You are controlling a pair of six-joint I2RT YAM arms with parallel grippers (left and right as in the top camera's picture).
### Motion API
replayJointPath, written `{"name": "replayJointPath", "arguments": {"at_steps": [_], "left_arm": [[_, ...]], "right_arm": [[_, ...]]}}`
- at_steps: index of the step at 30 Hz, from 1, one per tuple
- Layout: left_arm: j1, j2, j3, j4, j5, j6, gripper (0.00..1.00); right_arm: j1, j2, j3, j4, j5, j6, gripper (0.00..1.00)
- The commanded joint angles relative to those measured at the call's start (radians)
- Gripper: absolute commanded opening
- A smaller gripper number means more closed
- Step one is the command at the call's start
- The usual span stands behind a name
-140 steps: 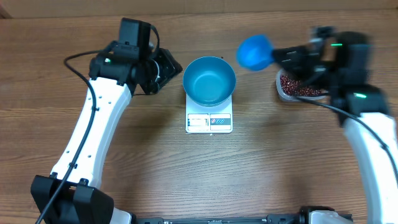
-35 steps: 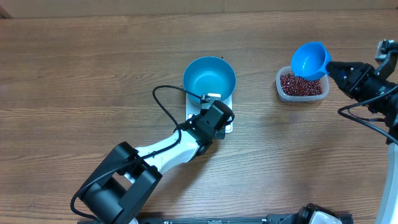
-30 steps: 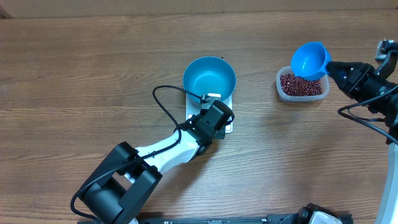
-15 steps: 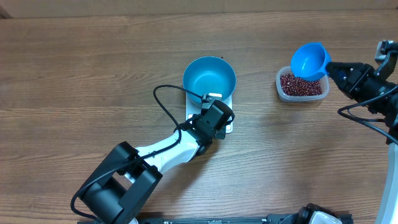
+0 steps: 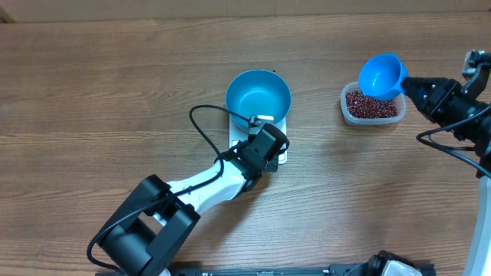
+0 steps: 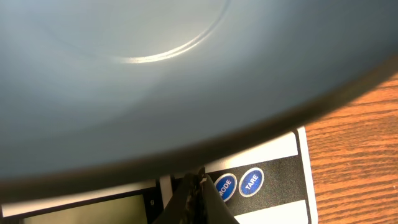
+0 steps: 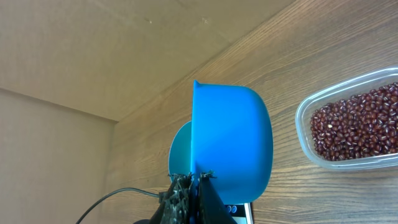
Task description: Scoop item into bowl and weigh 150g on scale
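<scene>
A small white square scale (image 5: 237, 136) with dark buttons sits in the middle of the brown wooden bench (image 5: 92, 92). A round deep blue bowl (image 5: 258, 98) stands on the scale. It is wider than the scale and hides its far part.

The left arm (image 5: 203, 185) reaches in from the near side of the scale. The left jaws are shut tight with nothing in them. Their tip points at the front edge of the scale, just beside the round blue MODE button (image 6: 225, 185). The TARE button (image 6: 251, 181) is next to that. I cannot tell if the tip touches the scale.

Well to the right of the scale sits a clear plastic tub (image 5: 344, 102) with rounded corners. The little dark red-brown beans (image 5: 372, 105) lie in a heap inside it. The right arm (image 5: 460, 107) is further right of the scale. The right jaws are shut on the handle of a small bright blue plastic scoop (image 5: 381, 75). The scoop hangs above the far edge of the tub, open side up.
</scene>
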Motion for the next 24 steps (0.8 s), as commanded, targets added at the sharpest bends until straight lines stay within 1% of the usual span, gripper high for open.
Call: {"name": "replayJointPath", "arguments": {"at_steps": [1,4,6,9,12,15,17,20,24], "left_arm": [[-0.001,0.013,-0.008,-0.022,0.012,0.015,0.04],[0.0,0.014,-0.009,-0.026,0.006,0.014,0.04],[0.011,0.041,-0.009,-0.024,0.001,-0.023,0.04],[0.025,0.053,-0.008,-0.018,0.035,-0.037,0.04],[0.024,0.048,-0.002,-0.01,0.05,-0.008,0.04],[0.003,0.014,0.006,-0.014,0.072,0.068,0.04],[-0.016,-0.019,0.006,-0.013,0.055,0.111,0.04],[-0.047,-0.069,0.006,-0.018,-0.01,0.121,0.04],[-0.057,-0.131,0.006,-0.022,-0.014,0.126,0.04]], "right_arm": [[-0.01,-0.004,0.015,0.002,0.001,-0.004,0.04],[-0.01,-0.004,0.015,0.001,-0.003,-0.004,0.04],[-0.01,-0.004,0.015,-0.002,-0.004,-0.004,0.04],[-0.01,-0.004,0.015,-0.002,-0.01,-0.004,0.04],[-0.01,-0.004,0.015,-0.002,-0.01,-0.004,0.04],[-0.01,-0.004,0.015,0.003,-0.01,-0.004,0.04],[-0.01,-0.004,0.015,0.009,-0.01,-0.004,0.04],[-0.01,-0.004,0.015,0.01,-0.009,-0.004,0.04],[-0.01,-0.004,0.015,0.01,-0.009,-0.004,0.04]]}}
